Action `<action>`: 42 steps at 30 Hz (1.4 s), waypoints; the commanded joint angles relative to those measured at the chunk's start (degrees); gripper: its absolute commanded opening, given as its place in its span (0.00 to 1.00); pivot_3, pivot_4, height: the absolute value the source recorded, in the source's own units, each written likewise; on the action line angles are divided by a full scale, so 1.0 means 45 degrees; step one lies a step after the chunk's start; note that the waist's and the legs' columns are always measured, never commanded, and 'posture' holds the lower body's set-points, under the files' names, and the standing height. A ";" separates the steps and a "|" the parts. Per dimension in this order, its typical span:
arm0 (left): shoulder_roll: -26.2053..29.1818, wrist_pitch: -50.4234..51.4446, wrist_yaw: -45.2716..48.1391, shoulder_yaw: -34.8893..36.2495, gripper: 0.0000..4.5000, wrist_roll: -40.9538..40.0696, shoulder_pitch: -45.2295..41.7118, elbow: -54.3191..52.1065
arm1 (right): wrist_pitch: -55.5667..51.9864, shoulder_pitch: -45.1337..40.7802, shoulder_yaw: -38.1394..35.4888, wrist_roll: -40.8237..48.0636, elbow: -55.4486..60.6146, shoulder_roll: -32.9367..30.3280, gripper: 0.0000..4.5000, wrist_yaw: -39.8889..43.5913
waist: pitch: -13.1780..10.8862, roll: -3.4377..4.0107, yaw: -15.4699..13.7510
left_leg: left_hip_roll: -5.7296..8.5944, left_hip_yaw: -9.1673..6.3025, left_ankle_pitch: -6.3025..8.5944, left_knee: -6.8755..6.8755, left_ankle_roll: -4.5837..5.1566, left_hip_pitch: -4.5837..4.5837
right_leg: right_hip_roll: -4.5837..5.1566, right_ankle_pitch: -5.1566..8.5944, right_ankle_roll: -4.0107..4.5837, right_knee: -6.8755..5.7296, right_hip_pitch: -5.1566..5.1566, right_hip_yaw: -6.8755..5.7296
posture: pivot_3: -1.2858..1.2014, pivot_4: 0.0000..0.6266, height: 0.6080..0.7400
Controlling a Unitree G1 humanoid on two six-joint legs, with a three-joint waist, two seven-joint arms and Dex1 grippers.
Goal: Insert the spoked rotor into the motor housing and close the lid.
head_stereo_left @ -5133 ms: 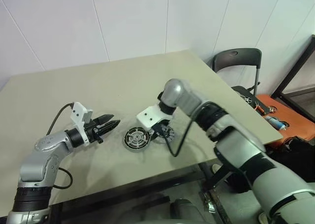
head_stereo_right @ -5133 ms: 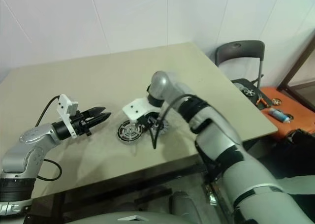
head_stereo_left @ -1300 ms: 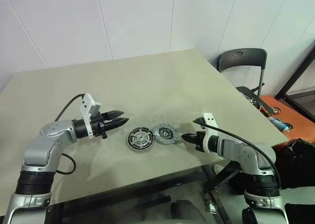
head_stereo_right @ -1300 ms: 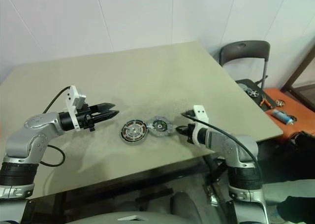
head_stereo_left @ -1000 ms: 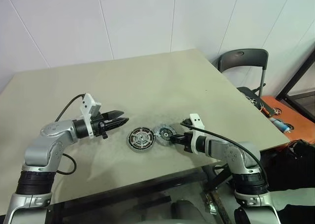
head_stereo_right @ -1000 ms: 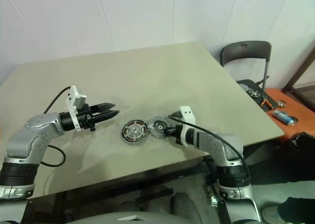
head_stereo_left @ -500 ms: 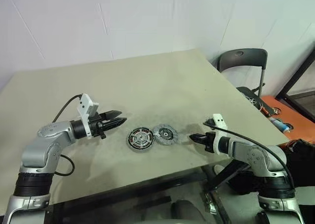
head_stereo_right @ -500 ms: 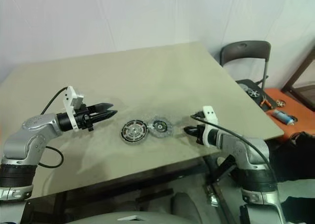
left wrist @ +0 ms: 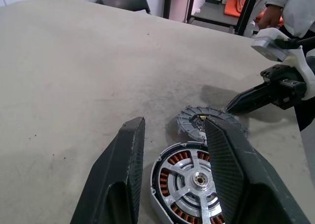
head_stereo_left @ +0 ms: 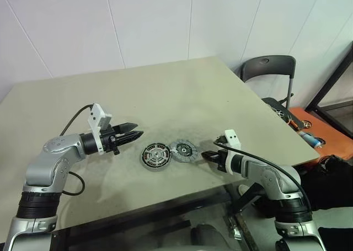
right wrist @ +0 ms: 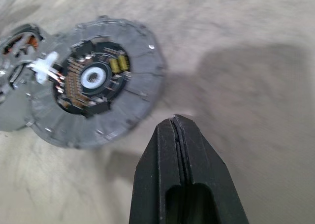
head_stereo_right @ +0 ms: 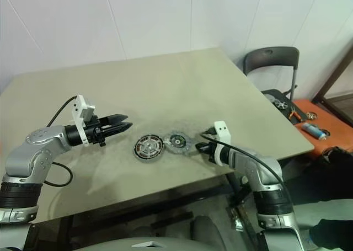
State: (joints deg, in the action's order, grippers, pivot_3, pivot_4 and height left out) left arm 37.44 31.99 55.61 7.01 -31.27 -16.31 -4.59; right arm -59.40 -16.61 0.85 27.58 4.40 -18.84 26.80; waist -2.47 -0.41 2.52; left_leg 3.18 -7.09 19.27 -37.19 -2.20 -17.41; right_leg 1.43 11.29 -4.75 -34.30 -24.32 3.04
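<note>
Left wrist view: spoked rotor (left wrist: 194,177) appears already seated in the motor housing (head_stereo_left: 156,155), mid-table. Lid (head_stereo_left: 184,150) lies touching its right side, unplaced. Right gripper (head_stereo_left: 206,155), fingers pressed together and empty, sits just right of it. Left gripper (head_stereo_left: 132,135) hovers part-open, empty. Next: open, grasp lid.

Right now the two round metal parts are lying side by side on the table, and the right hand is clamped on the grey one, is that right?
Not quite. The copper-wound disc and the grey disc do lie side by side on the table, but the right hand is shut on nothing, its tip just short of the grey disc. The right wrist view shows the gap.
</note>
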 commanded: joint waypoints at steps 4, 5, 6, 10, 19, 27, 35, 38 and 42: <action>0.0027 -0.0171 -0.0092 0.0139 0.45 -0.0061 -0.0187 -0.0265 | 0.0174 -0.0451 0.0698 -0.0161 -0.0388 0.0815 0.00 0.0024 | 0.0001 -0.0003 0.0039 | -0.0001 0.0003 0.0000 0.0000 0.0000 0.0001 | 0.0005 -0.0001 0.0000 0.0001 0.0000 0.0007 | 0.52 0.00 1.00; 0.0020 -0.0173 -0.0103 0.0128 0.45 -0.0061 -0.0196 -0.0261 | 0.0193 -0.0459 0.0723 -0.0192 -0.0401 0.0916 0.00 0.0013 | 0.0001 -0.0002 0.0045 | -0.0002 0.0003 0.0000 0.0001 0.0000 0.0004 | 0.0001 -0.0001 0.0000 -0.0002 0.0000 0.0008 | 0.52 0.00 1.00; 0.0015 -0.0174 -0.0111 0.0121 0.45 -0.0061 -0.0200 -0.0260 | 0.0202 -0.0459 0.0727 -0.0234 -0.0403 0.0991 0.00 0.0016 | 0.0001 -0.0002 0.0045 | -0.0002 0.0003 0.0000 0.0001 0.0000 0.0006 | -0.0005 -0.0002 0.0003 -0.0005 -0.0001 0.0007 | 0.52 0.00 1.00; -0.0026 -0.0179 -0.0103 0.0076 0.45 -0.0046 -0.0232 -0.0226 | 0.0387 -0.0369 0.0456 -0.0009 -0.0161 0.1258 0.00 0.0294 | 0.0001 -0.0001 0.0037 | -0.0008 -0.0001 0.0000 0.0002 0.0000 0.0009 | -0.0022 -0.0004 0.0007 -0.0015 -0.0003 0.0003 | 0.52 0.00 1.00; -0.0165 -0.0276 -0.0084 -0.0123 0.45 0.0075 -0.0516 0.0003 | 0.0760 -0.0460 -0.1211 0.1181 0.0019 0.1713 0.00 0.0464 | -0.0005 0.0009 -0.0027 | -0.0001 -0.0002 0.0000 0.0003 0.0000 -0.0013 | 0.0009 -0.0030 0.0045 -0.0004 -0.0021 0.0004 | 0.52 0.00 1.00; -0.0181 -0.0322 0.0004 -0.0191 0.45 0.0127 -0.0642 0.0185 | 0.2013 -0.0412 -0.1891 0.1213 -0.0559 0.2412 0.00 -0.0354 | -0.0007 0.0011 -0.0017 | 0.0006 -0.0002 0.0000 0.0007 0.0000 -0.0024 | 0.0018 -0.0035 0.0050 0.0009 -0.0024 0.0004 | 0.52 0.00 1.00; -0.0246 -0.0413 0.0020 -0.0314 0.45 0.0230 -0.0926 0.0458 | 0.3196 -0.1216 -0.1472 0.0746 -0.1432 0.3479 0.00 -0.0813 | -0.0009 0.0015 -0.0009 | 0.0003 -0.0002 -0.0001 0.0002 -0.0001 -0.0017 | 0.0012 -0.0036 0.0051 -0.0004 -0.0024 0.0005 | 0.52 0.00 1.00; -0.0201 -0.0402 0.0042 -0.0280 0.45 0.0201 -0.0870 0.0380 | 0.3182 -0.1283 -0.1647 0.0876 -0.1422 0.3293 0.00 -0.0763 | -0.0009 0.0015 -0.0040 | 0.0005 -0.0002 0.0000 0.0004 -0.0002 -0.0020 | 0.0018 -0.0037 0.0052 0.0001 -0.0024 0.0005 | 0.52 0.00 1.00; -0.0127 -0.0415 0.0077 -0.0235 0.45 0.0202 -0.0691 0.0290 | 0.3386 -0.0903 -0.0612 -0.0303 -0.1233 0.1379 0.00 0.0124 | -0.0009 0.0016 -0.0080 | 0.0021 -0.0012 0.0001 0.0004 -0.0001 -0.0038 | 0.0040 -0.0039 0.0047 0.0017 -0.0029 0.0005 | 0.52 0.00 1.00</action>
State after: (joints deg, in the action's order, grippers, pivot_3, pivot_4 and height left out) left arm 36.04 30.93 55.62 5.27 -30.43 -18.87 -2.24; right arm -45.59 -20.83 -3.18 28.83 -2.61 -9.89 25.41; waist -2.51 -0.34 2.16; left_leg 3.30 -7.14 19.27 -37.18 -2.20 -17.60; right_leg 1.64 11.11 -4.56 -34.21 -24.45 3.07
